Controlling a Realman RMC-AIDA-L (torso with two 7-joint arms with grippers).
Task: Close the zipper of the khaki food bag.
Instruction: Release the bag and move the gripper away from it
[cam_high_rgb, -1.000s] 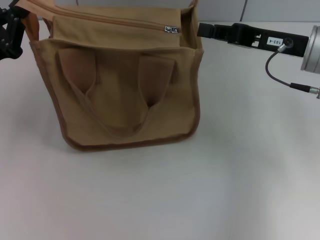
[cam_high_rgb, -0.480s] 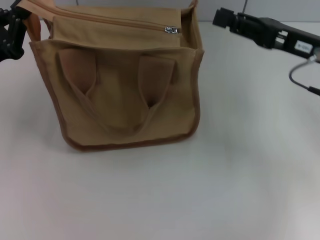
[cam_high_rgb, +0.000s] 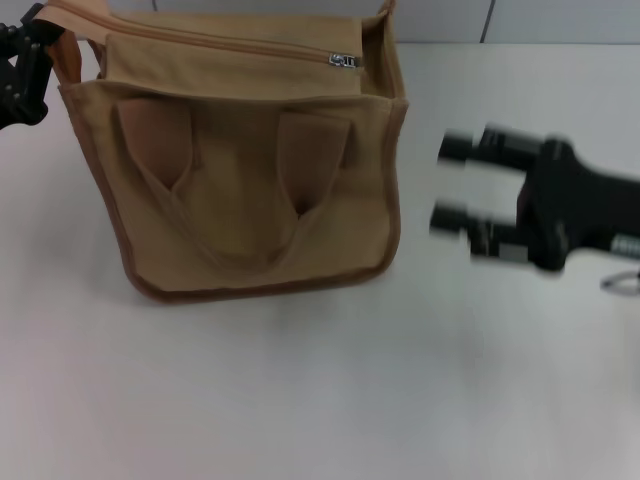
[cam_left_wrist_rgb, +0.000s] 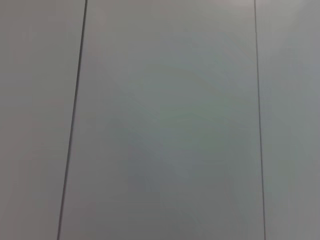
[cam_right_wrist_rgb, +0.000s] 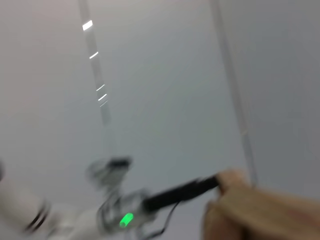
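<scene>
The bag (cam_high_rgb: 250, 160) stands on the table (cam_high_rgb: 300, 400). The left tool (cam_high_rgb: 25, 70) is at its left top corner; the right tool (cam_high_rgb: 450, 185) hangs to its right (well apart).

black two-fingered right hand (cam_high_rgb: 450, 182), black left hand (cam_high_rgb: 20, 70)

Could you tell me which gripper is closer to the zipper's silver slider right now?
Right. The right gripper hangs beside the bag, below-right of the slider; the left gripper sits at the bag's far left corner.
</scene>
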